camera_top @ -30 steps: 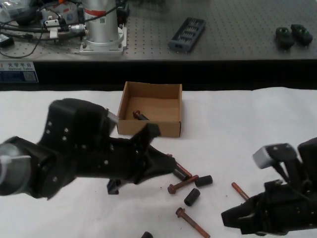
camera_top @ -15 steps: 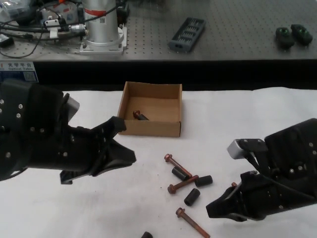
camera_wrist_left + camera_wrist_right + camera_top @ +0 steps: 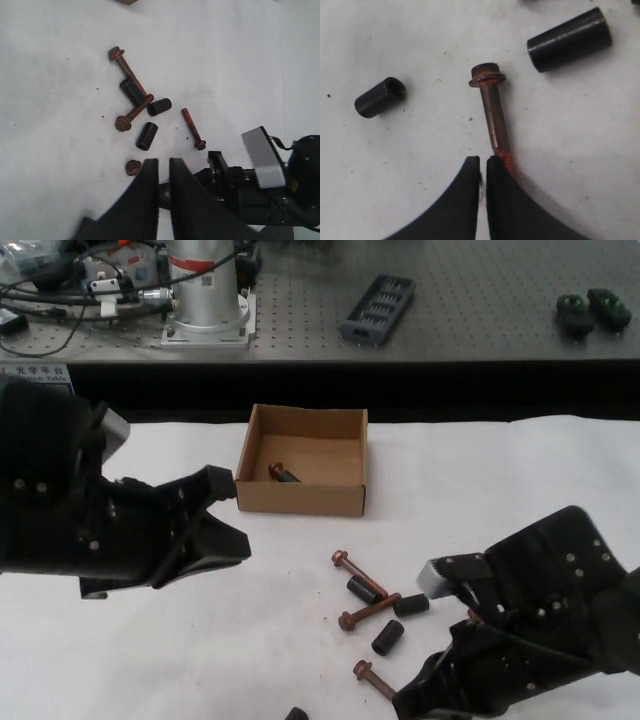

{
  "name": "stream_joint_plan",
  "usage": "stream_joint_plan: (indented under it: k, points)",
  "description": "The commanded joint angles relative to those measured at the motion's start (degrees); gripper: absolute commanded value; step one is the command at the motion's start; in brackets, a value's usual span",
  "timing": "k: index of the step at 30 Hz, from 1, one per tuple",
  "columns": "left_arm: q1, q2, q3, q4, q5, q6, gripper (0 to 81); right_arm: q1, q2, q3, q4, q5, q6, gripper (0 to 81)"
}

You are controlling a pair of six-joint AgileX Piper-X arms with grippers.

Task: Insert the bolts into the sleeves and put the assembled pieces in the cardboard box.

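cardboard box (image 3: pixel 302 498): on the white cloth (image 3: pixel 500 470); a sleeved bolt (image 3: pixel 283 474) lies inside.
left gripper (image 3: pixel 164 164): fingers almost touching, holding nothing.
right gripper (image 3: pixel 483 161): fingers pressed together, empty, tips at the bolt's thread end.
bolt (image 3: pixel 492 107): lying flat, head pointing away from the right gripper.
sleeve (image 3: pixel 380 96): on its side near the bolt's head, not touching it.

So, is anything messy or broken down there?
Nothing looks broken. The bolts and sleeves lie scattered loose on the white cloth, with tiny dark specks around them. One piece lies in the cardboard box.
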Motion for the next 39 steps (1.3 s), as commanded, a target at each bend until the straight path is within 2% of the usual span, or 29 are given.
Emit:
stream_joint_plan:
  k: [1,8,12,19,39]
  points:
    - [0.18,-2.93,-0.58,1.04,-0.84,1.92,6.5,0.35,0.21,-0.58,-0.52,0.16,-0.12,6.1]
    - [0.18,-5.94,-0.58,3.94,-0.94,4.25,6.5,2.97,0.19,-1.64,-0.67,-1.62,2.11,6.1]
    - [0.18,-6.38,-0.58,6.28,-1.10,6.29,6.5,2.87,0.07,-2.87,0.82,-1.22,1.45,6.1]
    - [0.18,-6.38,-0.58,11.07,-1.97,9.00,6.5,2.74,0.79,-3.77,3.62,6.10,-4.35,6.1]
    - [0.18,-6.38,-0.58,11.27,-3.13,10.85,6.5,2.74,-0.89,-7.12,7.36,3.51,-4.35,6.1]
